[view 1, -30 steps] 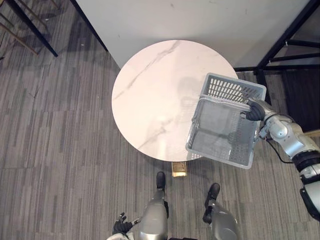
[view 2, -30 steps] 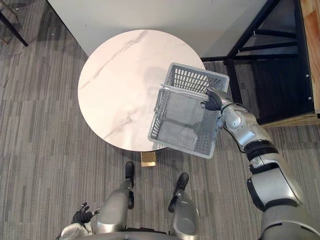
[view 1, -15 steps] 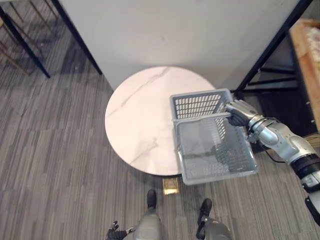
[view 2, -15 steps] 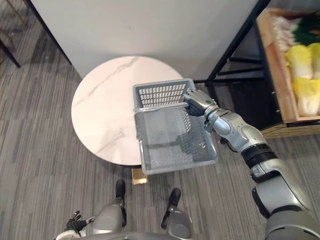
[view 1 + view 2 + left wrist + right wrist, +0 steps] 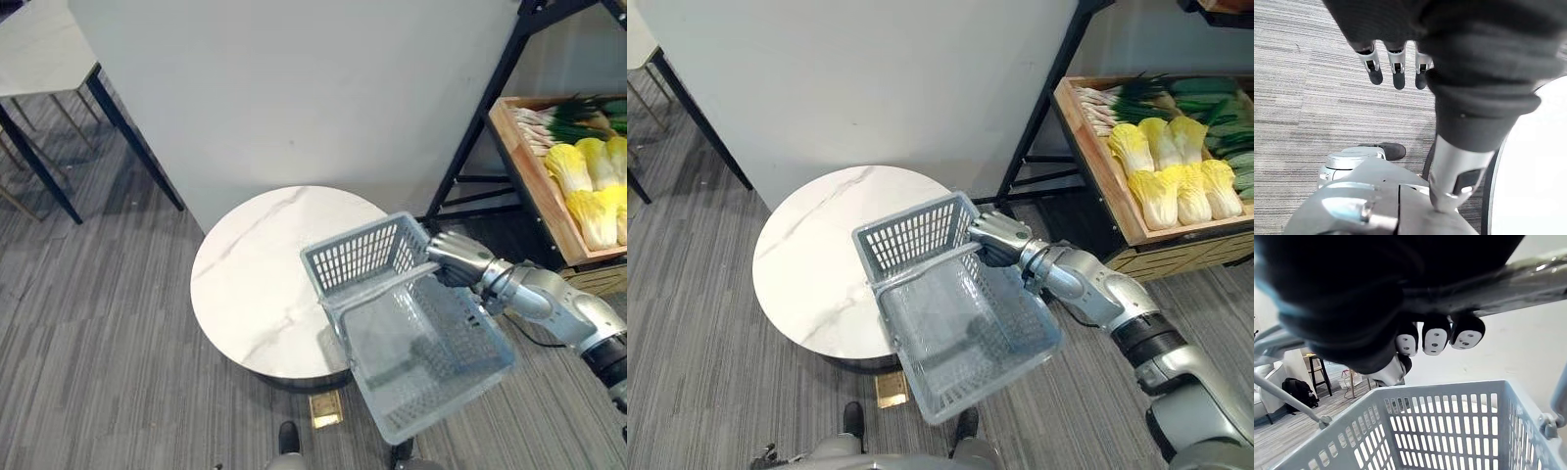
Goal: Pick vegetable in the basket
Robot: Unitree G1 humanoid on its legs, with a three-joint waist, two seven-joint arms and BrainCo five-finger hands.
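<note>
Unit: Head camera has lifted since the earlier frame, bringing the wooden crate (image 5: 1085, 147) into view; the basket (image 5: 416, 348) has swung round in my right hand (image 5: 454, 258).
Inspector: Right hand state?
Unit: Fingers (image 5: 1435, 338) curled round the basket's handle (image 5: 377, 287), carrying it tilted in the air over the worktop's (image 5: 250, 284) right edge.
Inspector: Vegetables?
Unit: Pale cabbages (image 5: 1164, 191) and green onions (image 5: 1136, 98) lie in the crate on the rack (image 5: 477, 117), beyond the worktop's right edge, well apart from the basket.
Inspector: Left hand (image 5: 1396, 54)?
Unit: Fingers straight, holding nothing, above the floor (image 5: 1303, 98).
</note>
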